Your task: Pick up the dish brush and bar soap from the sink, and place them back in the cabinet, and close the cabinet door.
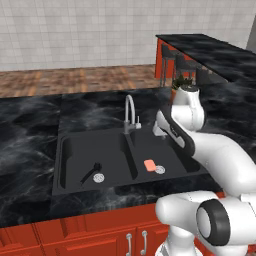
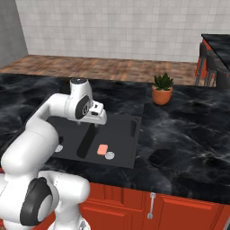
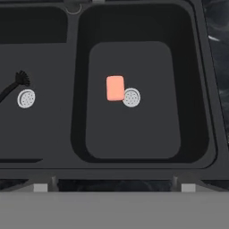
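The robot's two-finger hand [image 3: 114, 187] hangs above the black double-basin sink [image 1: 131, 184], looking straight down into it, with its two small finger tips [image 3: 40, 188] spread wide apart at the bottom of the hand view and nothing between them; the hand is open.

The small flat salmon-pink bar soap [image 3: 115, 88] lies on the floor of the right basin. In the hand view it sits at about twelve o'clock from the hand, well apart from the finger tips, with its right edge touching or just beside the round silver drain disc [image 3: 131, 97], which lies at its four o'clock. In the left base view the soap [image 1: 149, 164] lies below the white wrist.

The thin black dish brush [image 3: 15, 84] lies in the left basin, at about ten o'clock from the hand. Its round bristly head lies just above that basin's silver drain [image 3: 26, 98]; the handle runs down-left, and whether head and drain touch is hard to tell.

The silver gooseneck faucet [image 1: 130, 112] rises behind the divider. The black marble table [image 2: 179, 134] surrounds the sink, carrying a small green plant in an orange pot [image 2: 162, 89] at the sink's two o'clock in the right base view.
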Motion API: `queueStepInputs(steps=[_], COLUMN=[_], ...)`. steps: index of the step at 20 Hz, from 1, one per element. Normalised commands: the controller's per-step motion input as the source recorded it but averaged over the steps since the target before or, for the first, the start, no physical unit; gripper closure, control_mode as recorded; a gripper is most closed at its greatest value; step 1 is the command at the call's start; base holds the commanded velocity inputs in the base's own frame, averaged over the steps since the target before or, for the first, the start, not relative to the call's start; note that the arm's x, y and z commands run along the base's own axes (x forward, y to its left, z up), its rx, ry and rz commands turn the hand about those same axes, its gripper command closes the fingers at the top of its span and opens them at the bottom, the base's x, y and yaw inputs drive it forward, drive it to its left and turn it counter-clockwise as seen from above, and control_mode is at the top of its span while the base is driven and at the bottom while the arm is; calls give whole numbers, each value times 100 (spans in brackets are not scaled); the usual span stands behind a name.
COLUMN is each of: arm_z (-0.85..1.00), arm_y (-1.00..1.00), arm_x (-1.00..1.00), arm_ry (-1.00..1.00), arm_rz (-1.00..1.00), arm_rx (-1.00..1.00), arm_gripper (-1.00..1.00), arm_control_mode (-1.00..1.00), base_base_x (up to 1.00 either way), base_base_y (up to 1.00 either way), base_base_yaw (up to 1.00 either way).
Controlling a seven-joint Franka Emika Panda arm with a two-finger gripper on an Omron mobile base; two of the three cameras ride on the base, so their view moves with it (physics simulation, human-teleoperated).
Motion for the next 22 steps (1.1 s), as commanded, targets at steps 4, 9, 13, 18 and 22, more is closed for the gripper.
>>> queueStepInputs(steps=[4,9,13,18,22], arm_z=[-38,-39,-32,-26,-24], arm_y=[0,-1,-3,-6,-3], arm_x=[15,16,16,12,9], arm_ry=[0,0,0,0,0], arm_rz=[0,0,0,0,0], arm_rx=[0,0,0,0,0], arm_gripper=[-100,-100,-100,-100,-100], arm_control_mode=[-100,-100,-100,-100,-100], base_base_x=[0,0,0,0,0], base_base_y=[0,0,0,0,0], base_base_yaw=[0,0,0,0,0])
